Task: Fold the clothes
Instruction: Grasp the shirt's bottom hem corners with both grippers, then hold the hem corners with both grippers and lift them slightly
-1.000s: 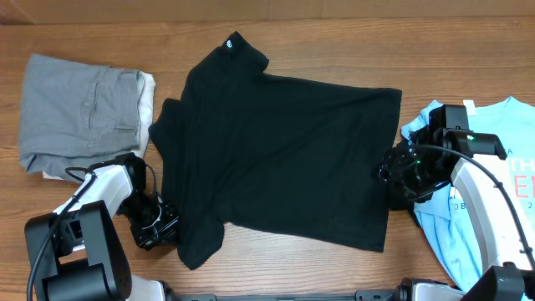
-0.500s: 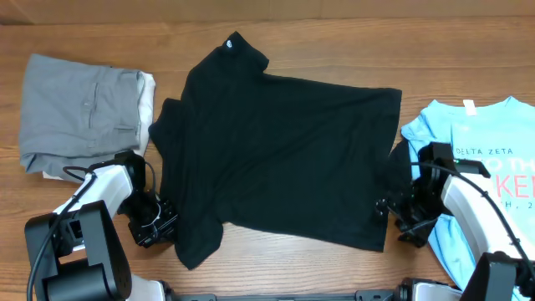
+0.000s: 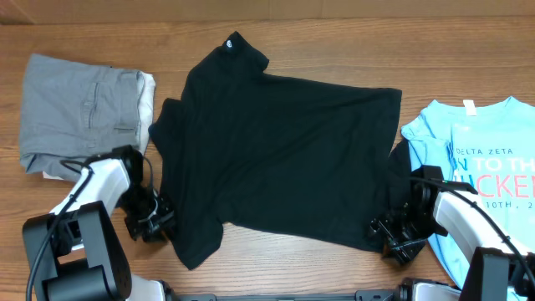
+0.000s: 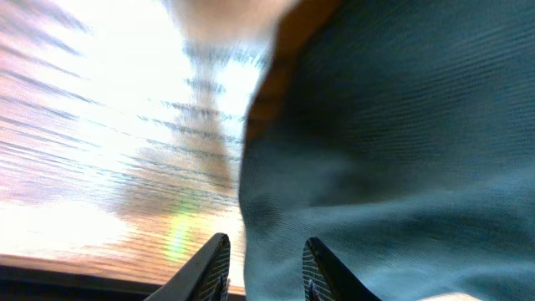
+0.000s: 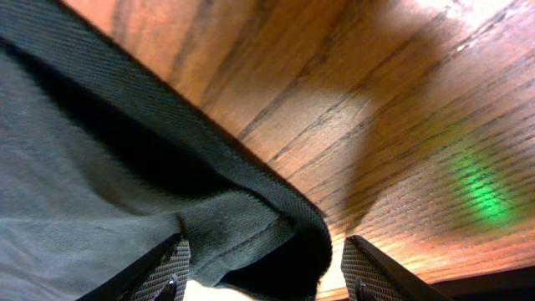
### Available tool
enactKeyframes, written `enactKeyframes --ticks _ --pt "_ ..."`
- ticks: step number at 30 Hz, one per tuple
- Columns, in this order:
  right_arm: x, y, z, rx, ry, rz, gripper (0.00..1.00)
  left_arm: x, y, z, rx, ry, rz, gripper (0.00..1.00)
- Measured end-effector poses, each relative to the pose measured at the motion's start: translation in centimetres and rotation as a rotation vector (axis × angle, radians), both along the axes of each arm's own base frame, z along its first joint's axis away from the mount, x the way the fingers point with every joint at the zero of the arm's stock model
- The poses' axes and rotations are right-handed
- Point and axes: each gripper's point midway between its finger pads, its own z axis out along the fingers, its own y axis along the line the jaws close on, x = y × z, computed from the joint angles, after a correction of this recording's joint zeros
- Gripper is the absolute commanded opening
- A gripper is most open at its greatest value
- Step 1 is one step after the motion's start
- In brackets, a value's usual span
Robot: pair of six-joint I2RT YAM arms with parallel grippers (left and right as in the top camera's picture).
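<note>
black t-shirt: spread flat on the table, between the grey trousers and the light-blue t-shirt.
my left gripper: low at the shirt's near left edge; fingers apart, fabric edge between them, nothing clamped.
my right gripper: at the near right hem corner; fingers wide apart, hem between them, not gripped.
risk, grip: a shallow close could slip off the hem, dropping the corner mid-fold.
risk, symmetry: an uneven lift would skew the fold.
risk, neighbour: my right arm crosses the blue shirt's edge and could drag it.
</note>
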Motion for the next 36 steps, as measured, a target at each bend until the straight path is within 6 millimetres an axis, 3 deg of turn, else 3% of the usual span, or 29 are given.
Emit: enactKeyframes --ticks 4,7,11,19,25,30,36 --pt "0.0 0.0 0.0 0.000 0.003 -0.006 0.55 1.6 0.4 1.5 0.004 -0.029 -0.010 0.33" --pt "0.1 0.0 0.0 0.002 -0.002 -0.006 0.28 2.0 0.5 2.4 -0.001 -0.029 -0.021 0.32" --pt "0.5 0.0 -0.2 0.000 -0.020 -0.006 0.04 2.5 0.2 3.0 -0.022 -0.060 -0.035 0.32" --pt "0.6 0.0 -0.1 0.004 -0.030 0.002 0.04 3.3 -1.0 5.6 -0.051 -0.200 -0.081 0.39" --pt "1.5 -0.1 0.6 0.002 -0.102 0.036 0.04 1.5 -3.2 7.1 -0.089 -0.166 -0.134 0.45" --pt "2.1 -0.2 1.1 0.000 -0.144 0.053 0.04 0.1 -4.2 5.9 -0.088 -0.114 -0.115 0.54" --pt "2.1 -0.2 1.1 0.001 -0.149 0.062 0.04 -4.0 -4.7 3.2 -0.072 0.032 -0.010 0.53"
